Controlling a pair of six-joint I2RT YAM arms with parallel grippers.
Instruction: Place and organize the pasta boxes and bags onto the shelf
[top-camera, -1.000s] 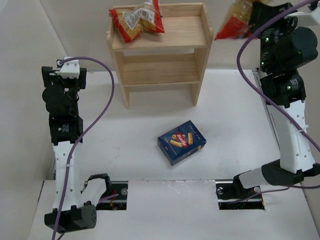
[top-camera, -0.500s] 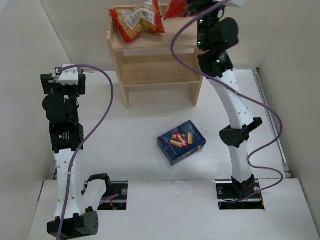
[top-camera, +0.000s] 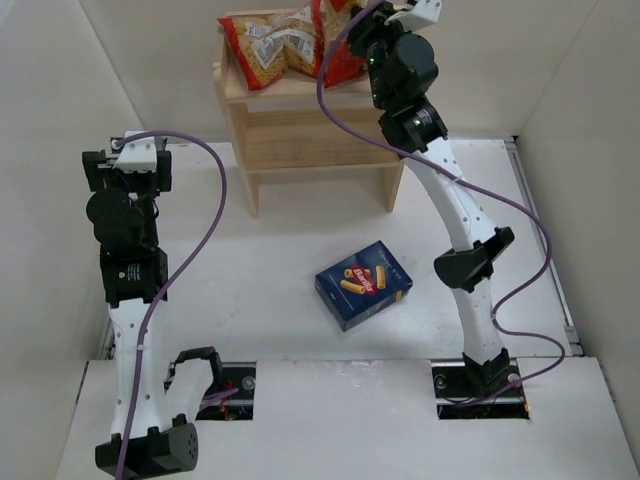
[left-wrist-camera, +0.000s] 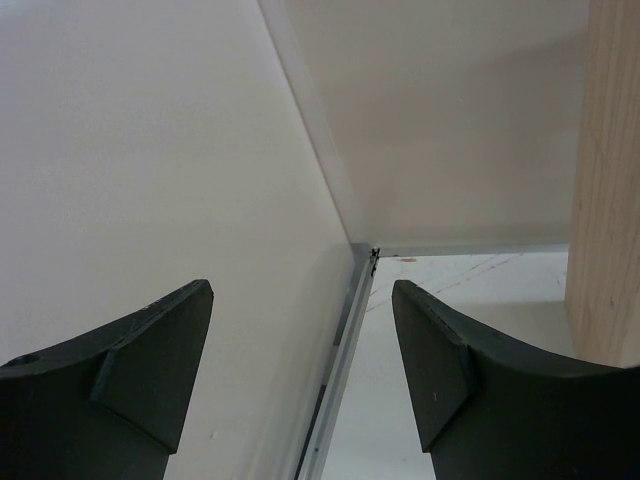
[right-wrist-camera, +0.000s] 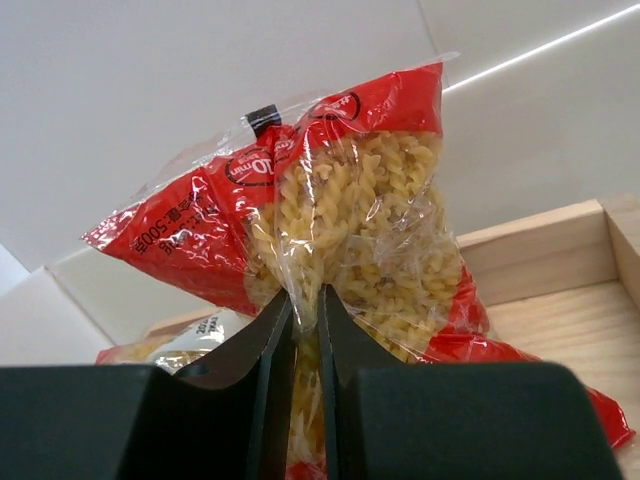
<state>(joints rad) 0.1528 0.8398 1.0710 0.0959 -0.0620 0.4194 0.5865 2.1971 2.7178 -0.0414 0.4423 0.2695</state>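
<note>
Pinching a red bag (right-wrist-camera: 350, 220) above the shelf (top-camera: 320, 140), the right tool (right-wrist-camera: 305, 300) is nearly closed; left tool (left-wrist-camera: 302, 290) gapes empty.

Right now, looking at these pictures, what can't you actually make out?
- Right wrist view: whether the held bag rests on the shelf; the right gripper blocks its bottom.
- Top view: that gripper's fingertips, hidden behind its wrist.
- Top view: the held bag's top, cut off by the upper edge.
- Top view: the blue box's small print, too small.
</note>
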